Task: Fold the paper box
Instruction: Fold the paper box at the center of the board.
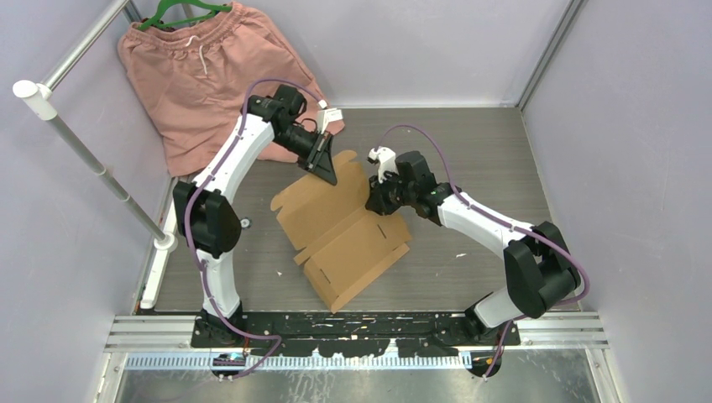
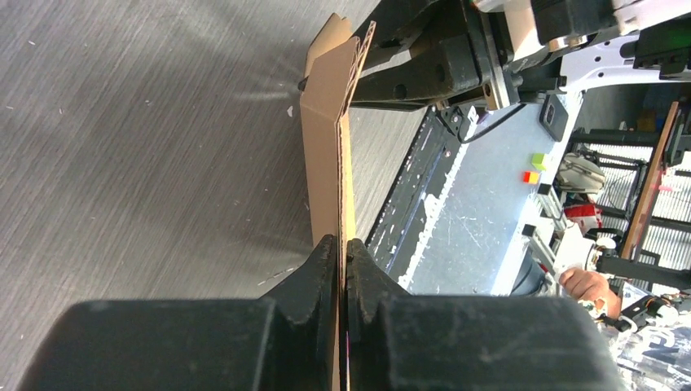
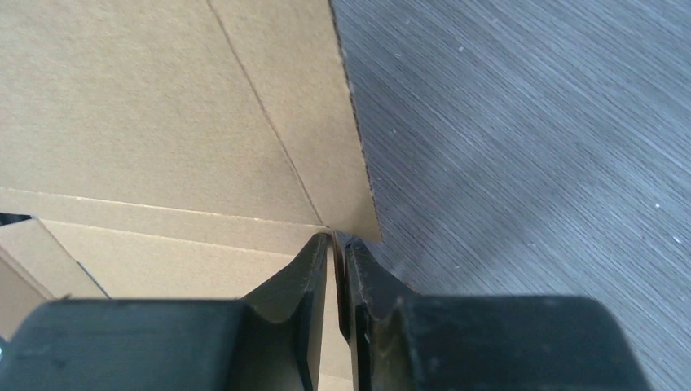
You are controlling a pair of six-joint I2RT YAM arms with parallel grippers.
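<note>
The paper box [image 1: 348,239] is a flat brown cardboard sheet with notched flaps, lying mid-table with its far part lifted. At the sheet's far edge my left gripper [image 1: 326,168] is shut on an upright flap. In the left wrist view that flap [image 2: 326,147] runs edge-on between the closed fingers of the left gripper [image 2: 343,244]. At the sheet's right side my right gripper [image 1: 375,201] pinches a flap edge. The right wrist view shows the cardboard [image 3: 163,106] clamped at the tips of the right gripper [image 3: 332,238], by a corner over the grey table.
Salmon-pink shorts [image 1: 210,75] on a green hanger lie at the back left. A white metal rail [image 1: 84,151] slants along the left side. Purple walls close in the table. The right arm's black wrist [image 2: 440,65] sits just beyond the held flap.
</note>
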